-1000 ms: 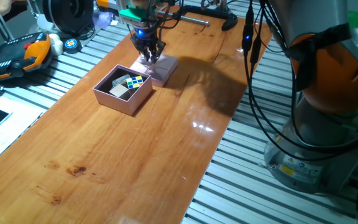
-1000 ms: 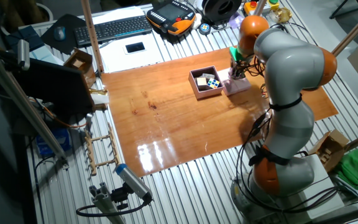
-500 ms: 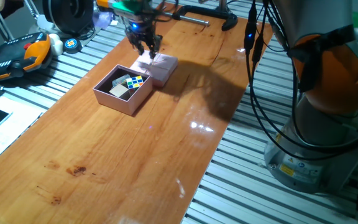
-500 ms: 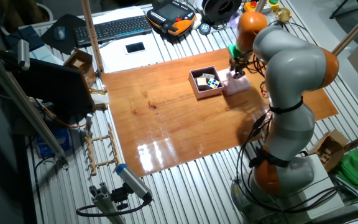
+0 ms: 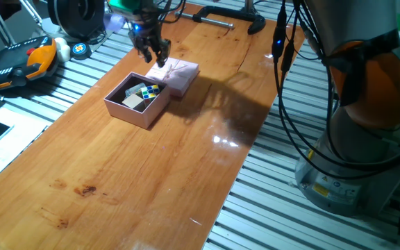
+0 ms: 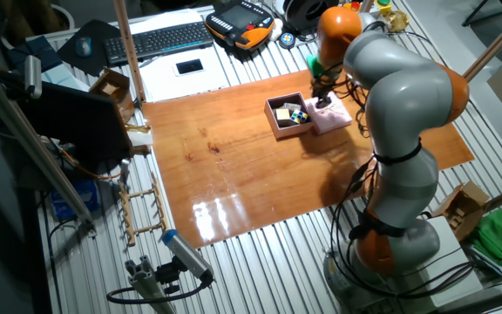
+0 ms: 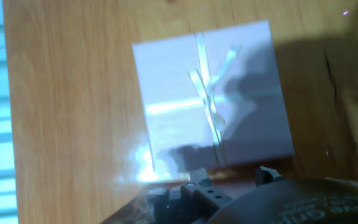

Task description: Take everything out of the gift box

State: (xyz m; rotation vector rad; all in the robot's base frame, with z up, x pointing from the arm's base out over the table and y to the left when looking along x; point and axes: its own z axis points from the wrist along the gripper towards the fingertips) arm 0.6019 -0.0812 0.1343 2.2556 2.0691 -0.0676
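While the pincer (image 5: 153, 53) hangs in the upper left of one fixed view, above the far edge of the flat pink lid (image 5: 178, 75), its fingers sit spread apart with nothing between them. Just left of the lid and touching it, the gift box (image 5: 120, 107) rests on the wooden bench (image 5: 186, 160), open side up. Inside lie the multicoloured puzzle cube (image 5: 151, 91) toward the lid side and the beige block (image 5: 132, 101) beside it. From the hand view, the lid (image 7: 211, 99) fills the centre of the frame, its pale string bow (image 7: 211, 93) running down the middle.
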